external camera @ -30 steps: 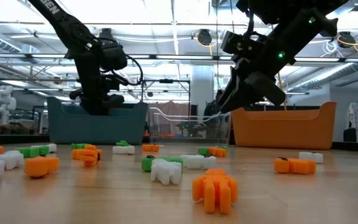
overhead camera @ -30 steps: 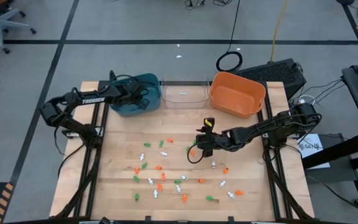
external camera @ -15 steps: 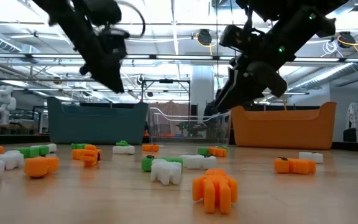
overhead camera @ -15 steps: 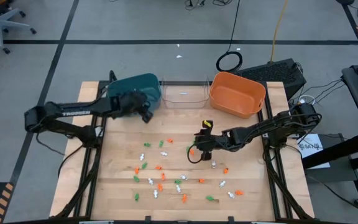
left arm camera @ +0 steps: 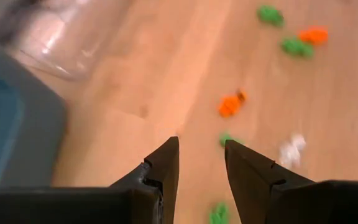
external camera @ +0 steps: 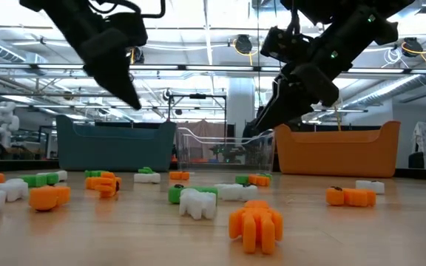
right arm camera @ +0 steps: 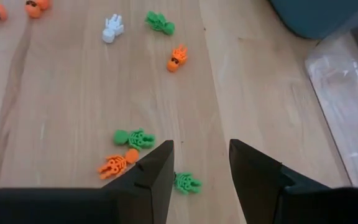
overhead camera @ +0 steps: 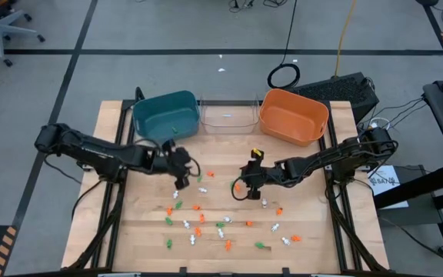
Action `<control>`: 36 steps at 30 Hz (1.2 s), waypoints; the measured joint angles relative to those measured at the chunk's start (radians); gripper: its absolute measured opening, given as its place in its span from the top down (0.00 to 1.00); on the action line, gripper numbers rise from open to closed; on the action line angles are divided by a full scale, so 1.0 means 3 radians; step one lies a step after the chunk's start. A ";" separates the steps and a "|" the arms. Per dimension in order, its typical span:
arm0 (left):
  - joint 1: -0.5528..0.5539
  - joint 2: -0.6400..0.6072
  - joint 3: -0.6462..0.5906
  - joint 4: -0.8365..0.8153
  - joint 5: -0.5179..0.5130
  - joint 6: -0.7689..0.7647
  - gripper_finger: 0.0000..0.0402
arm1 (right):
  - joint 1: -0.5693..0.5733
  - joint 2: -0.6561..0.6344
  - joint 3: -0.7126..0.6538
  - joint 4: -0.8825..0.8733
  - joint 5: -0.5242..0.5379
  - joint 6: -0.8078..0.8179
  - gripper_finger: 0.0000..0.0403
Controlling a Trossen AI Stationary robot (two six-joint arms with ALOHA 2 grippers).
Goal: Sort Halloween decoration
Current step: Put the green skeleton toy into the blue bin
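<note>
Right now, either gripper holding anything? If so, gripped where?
Nothing is held. The left gripper is open and empty over the trinkets, near the teal bin. The right gripper is also open and empty, above a green trinket.

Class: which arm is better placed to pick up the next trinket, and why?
Probably the right: its open tool hangs just above a green trinket. The left tool, also open and empty, is over the wood with trinkets farther ahead.

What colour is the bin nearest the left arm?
Teal; the bin shows best in the high view, at the table's far left.
</note>
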 joint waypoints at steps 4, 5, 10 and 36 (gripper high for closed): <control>-0.0245 0.0095 0.0000 -0.0312 0.0079 -0.0005 0.68 | 0.0031 0.0000 -0.0001 -0.0117 -0.0014 0.0055 0.65; -0.0285 0.0108 0.0000 -0.0378 0.0083 -0.0005 0.68 | 0.0038 0.0000 -0.0001 -0.0144 -0.0019 0.0062 0.65; -0.0384 0.0135 -0.0001 -0.0437 0.0083 -0.0001 0.68 | 0.0082 0.0001 -0.0001 -0.0258 -0.0021 0.0063 0.65; -0.0186 0.0154 -0.0727 0.0191 0.0435 0.0144 0.68 | 0.0079 0.0001 -0.0001 -0.0365 -0.0444 -0.0243 0.60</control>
